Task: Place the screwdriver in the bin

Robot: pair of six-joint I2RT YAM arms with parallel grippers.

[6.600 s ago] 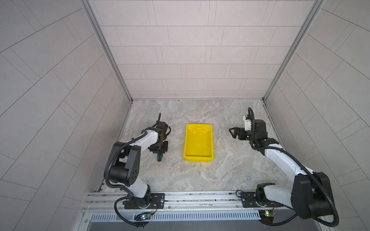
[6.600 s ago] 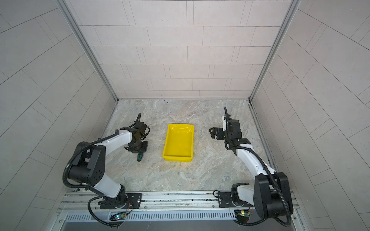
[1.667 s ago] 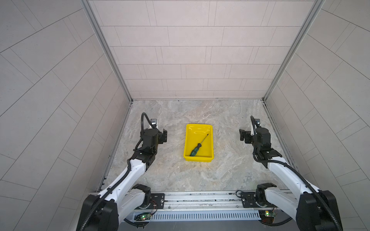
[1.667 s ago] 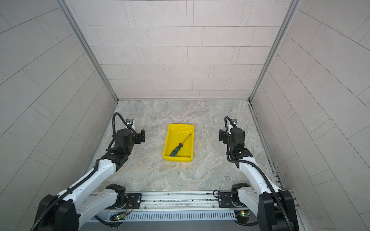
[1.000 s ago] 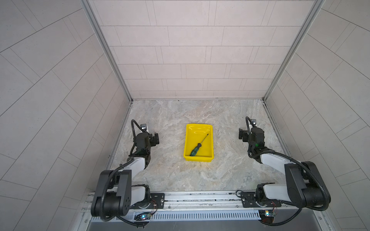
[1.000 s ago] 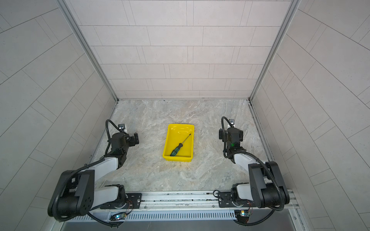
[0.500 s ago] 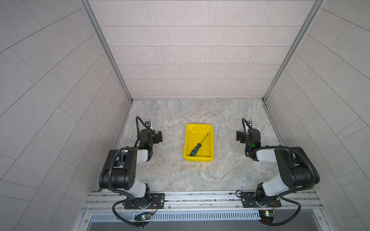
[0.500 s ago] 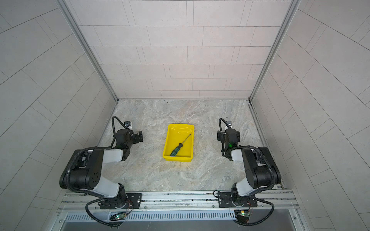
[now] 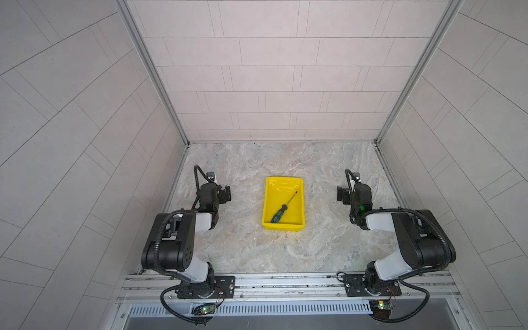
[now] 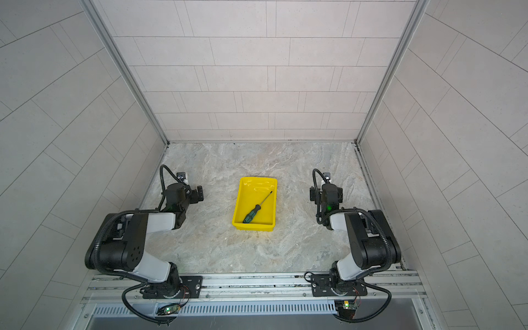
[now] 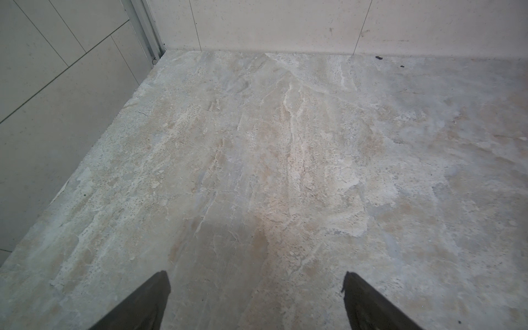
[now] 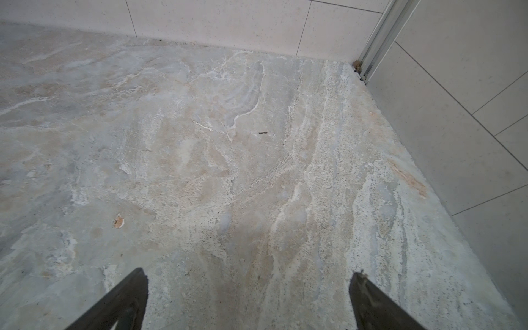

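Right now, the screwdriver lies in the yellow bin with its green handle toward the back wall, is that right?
Not quite. The screwdriver does lie in the yellow bin, but its green handle points toward the near end; the shaft points toward the back wall. Both top views show it.

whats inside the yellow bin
Only the screwdriver, lying diagonally in the bin, handle toward the front. Nothing covers it; just the strip of the bin's bottom beneath it is hidden.

Even, bright, sharp; soft shadows.
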